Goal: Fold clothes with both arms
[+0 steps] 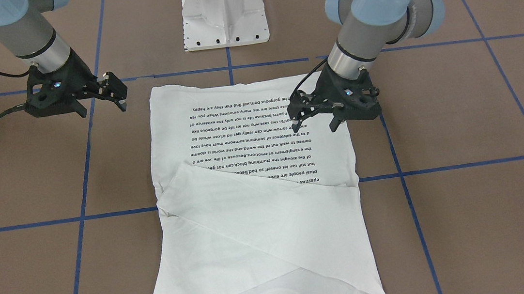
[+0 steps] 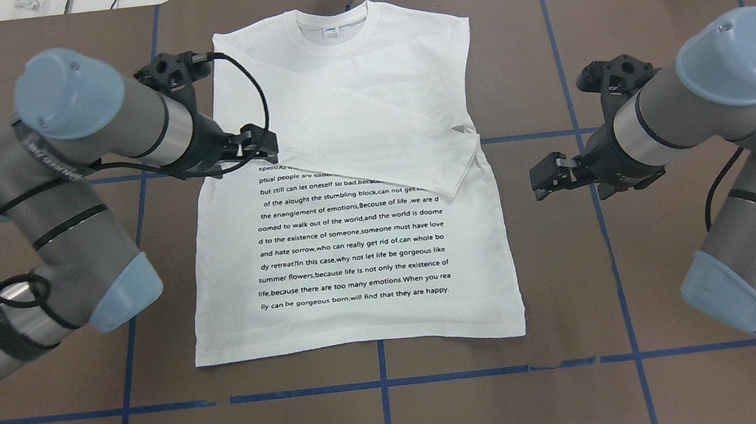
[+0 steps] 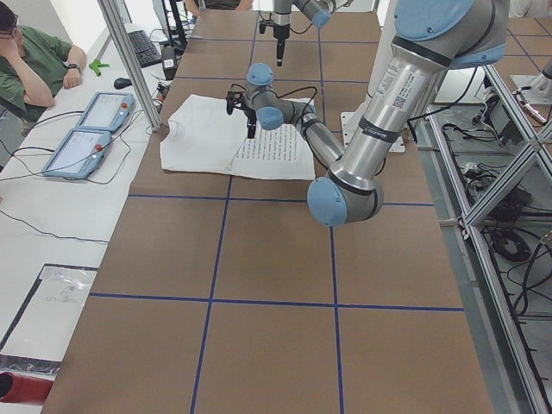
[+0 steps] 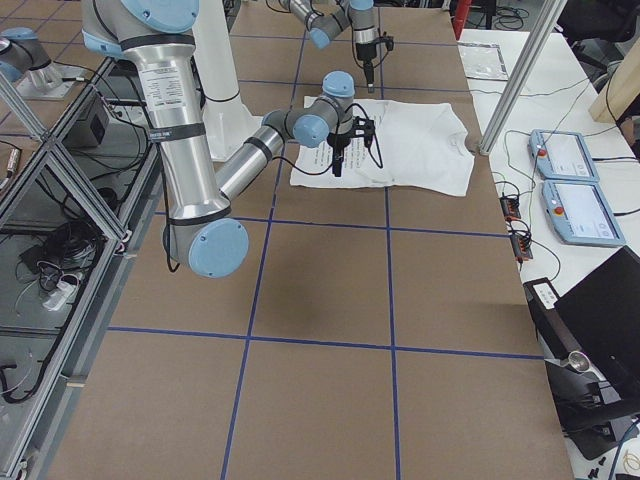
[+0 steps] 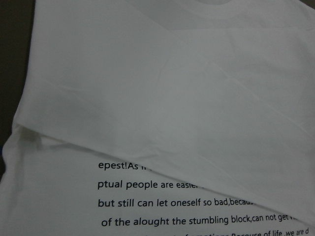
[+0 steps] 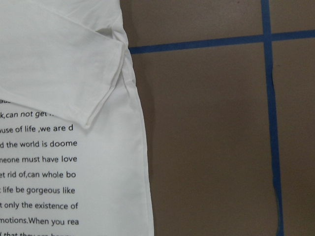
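The white shirt (image 2: 353,243) lies flat on the brown table, text side up, collar at the far edge. One long sleeve (image 2: 377,135) is folded diagonally across the chest, and its cuff (image 6: 93,105) ends near the shirt's right side. My left gripper (image 2: 263,150) hovers over the shirt's left edge beside the top text lines, open and holding nothing; in the front-facing view the left gripper (image 1: 314,127) has its fingers spread. My right gripper (image 2: 544,179) is open over bare table, just right of the shirt. No fingers appear in either wrist view, only the shirt (image 5: 172,98) and the table.
The white pedestal base (image 1: 223,12) stands at the robot's side of the table. Blue tape lines (image 2: 382,383) grid the brown surface. In the exterior left view a person (image 3: 34,65) sits at a side bench with two control tablets (image 3: 86,129).
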`<state>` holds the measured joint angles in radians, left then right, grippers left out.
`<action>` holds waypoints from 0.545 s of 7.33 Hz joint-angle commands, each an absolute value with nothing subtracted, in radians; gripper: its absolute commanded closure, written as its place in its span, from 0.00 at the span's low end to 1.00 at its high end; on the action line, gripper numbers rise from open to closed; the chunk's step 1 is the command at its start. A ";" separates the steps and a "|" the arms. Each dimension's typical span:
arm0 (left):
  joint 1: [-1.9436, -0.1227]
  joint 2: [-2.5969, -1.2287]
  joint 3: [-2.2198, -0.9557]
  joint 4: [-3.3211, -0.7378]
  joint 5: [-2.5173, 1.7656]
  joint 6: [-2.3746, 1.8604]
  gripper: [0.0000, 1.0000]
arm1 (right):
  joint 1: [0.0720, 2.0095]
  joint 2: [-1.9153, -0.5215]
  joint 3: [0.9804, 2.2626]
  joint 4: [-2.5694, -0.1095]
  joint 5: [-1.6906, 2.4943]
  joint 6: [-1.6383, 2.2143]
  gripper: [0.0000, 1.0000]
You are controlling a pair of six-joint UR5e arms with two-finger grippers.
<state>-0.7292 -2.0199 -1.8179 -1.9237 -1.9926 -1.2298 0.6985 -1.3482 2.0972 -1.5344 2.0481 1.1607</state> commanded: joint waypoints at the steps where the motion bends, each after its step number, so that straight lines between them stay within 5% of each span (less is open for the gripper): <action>1: -0.729 -1.812 -2.036 -1.904 -1.996 -1.218 0.01 | 0.530 -1.382 2.155 -1.532 1.908 1.288 0.00; 4: -0.729 -1.782 -2.062 -1.907 -1.990 -1.219 0.01 | 0.324 -1.377 2.137 -1.528 1.720 1.427 0.00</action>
<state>-0.7291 -1.7918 -2.0507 -1.9056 -1.9946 -1.2185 0.3825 -1.3733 2.1491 -1.5295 1.7640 1.3969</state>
